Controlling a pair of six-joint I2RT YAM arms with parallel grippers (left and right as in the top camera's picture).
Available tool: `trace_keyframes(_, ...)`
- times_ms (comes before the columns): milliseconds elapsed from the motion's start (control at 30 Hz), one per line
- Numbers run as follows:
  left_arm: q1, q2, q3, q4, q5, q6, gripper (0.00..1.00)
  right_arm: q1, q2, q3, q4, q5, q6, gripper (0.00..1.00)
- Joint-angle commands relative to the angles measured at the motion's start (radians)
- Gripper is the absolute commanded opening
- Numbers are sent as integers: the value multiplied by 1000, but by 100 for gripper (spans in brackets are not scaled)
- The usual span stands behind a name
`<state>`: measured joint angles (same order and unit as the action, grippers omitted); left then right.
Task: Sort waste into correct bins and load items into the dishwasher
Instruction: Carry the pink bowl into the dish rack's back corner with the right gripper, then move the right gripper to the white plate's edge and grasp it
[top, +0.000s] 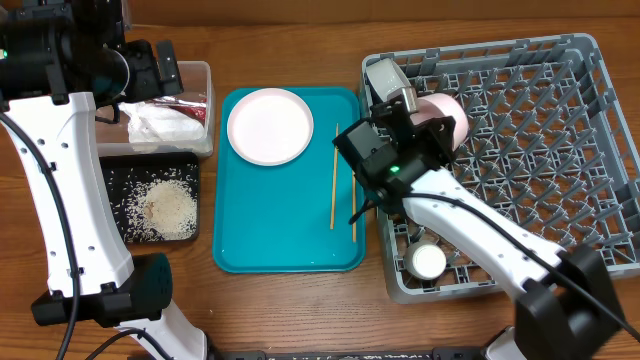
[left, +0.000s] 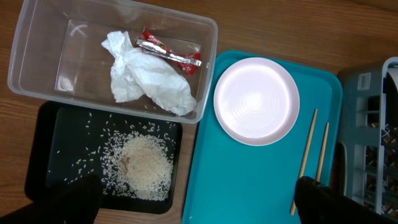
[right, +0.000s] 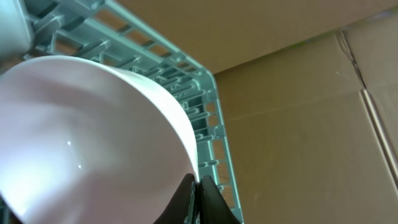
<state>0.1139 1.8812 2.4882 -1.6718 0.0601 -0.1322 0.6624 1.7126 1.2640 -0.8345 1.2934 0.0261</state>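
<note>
Over the grey dish rack (top: 540, 150), R gripper (right: 198, 186) is pinching a pink bowl (right: 81, 137) by its rim, angling it, prob. to slot it btwn pegs. Teal tray (top: 280, 240) is holding the small plate (top: 270, 125) & chopsticks (top: 334, 180), not yet loaded. L gripper (left: 202, 200) is hovering spread wide, empty, above the clear tub (left: 25, 62) w/ napkin (left: 146, 78) & wrapper (left: 168, 53); rice (left: 146, 165) is lying in the black tray (left: 50, 143).

Prob. a robot lab: wood table (top: 300, 40) w/ dish rack (top: 560, 170), cardboard backdrop (right: 298, 124).
</note>
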Motion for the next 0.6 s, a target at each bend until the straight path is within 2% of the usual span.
trace_keyframes(0,4,-5,13,2,8,-3,100,1,83,-3,7,18,9,4)
trace_keyframes(200,4,-5,13,2,8,-3,100,39,96,-3,9,13,15,4)
trace_keyframes(233,4,-5,13,2,8,-3,100,52,96,-3,0,13,15,6)
trace_keyframes(300,4,-5,13,2,8,-3,100,73,96,-3,-13,13,15,19)
trace_keyframes(433,4,-5,13,2,8,-3,100,127,96,-3,-16,13,15,30)
trace_keyframes(567,4,-5,13,2,8,-3,100,169,90,17,-37,13,15,59)
